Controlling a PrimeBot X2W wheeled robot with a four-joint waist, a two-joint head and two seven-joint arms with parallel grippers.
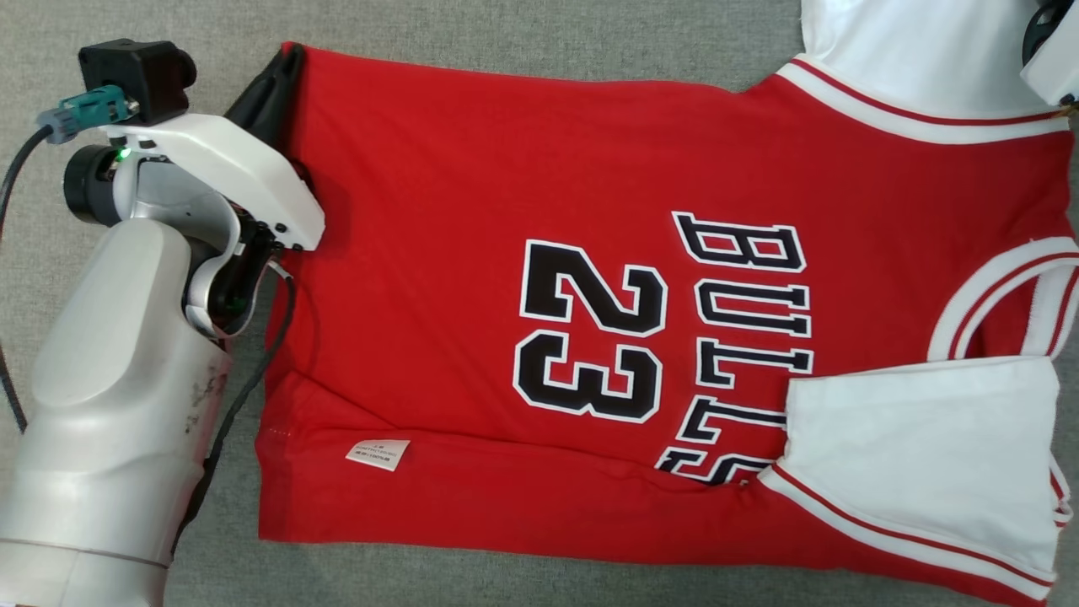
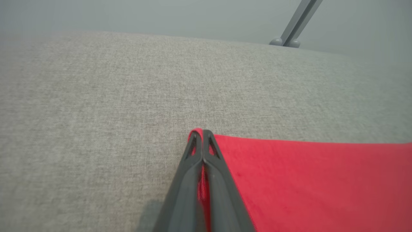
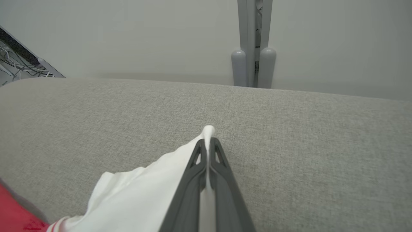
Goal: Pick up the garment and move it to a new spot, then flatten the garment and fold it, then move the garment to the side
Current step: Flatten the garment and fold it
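The garment (image 1: 472, 169) is a red jersey with "BULLS 23" and white sleeves, spread flat on the grey cloth surface (image 1: 506, 34). Its lower edge is folded up, with a white label (image 1: 377, 453) showing. My left gripper (image 1: 289, 57) is shut on the hem's far corner; in the left wrist view the gripper (image 2: 202, 132) pinches red cloth (image 2: 322, 180) between its tips. My right gripper (image 3: 209, 140) is shut on the tip of the white sleeve (image 3: 138, 193), low over the surface. In the head view, part of the right wrist housing (image 1: 1049, 51) shows at the top right corner, above the far sleeve.
My left forearm (image 1: 110, 405) and its black cable (image 1: 253, 371) lie along the garment's left edge. Beyond the surface's far edge stand grey posts (image 3: 254, 48) (image 2: 297, 22) against a pale wall. A rack with cables (image 3: 19, 61) is at the far left.
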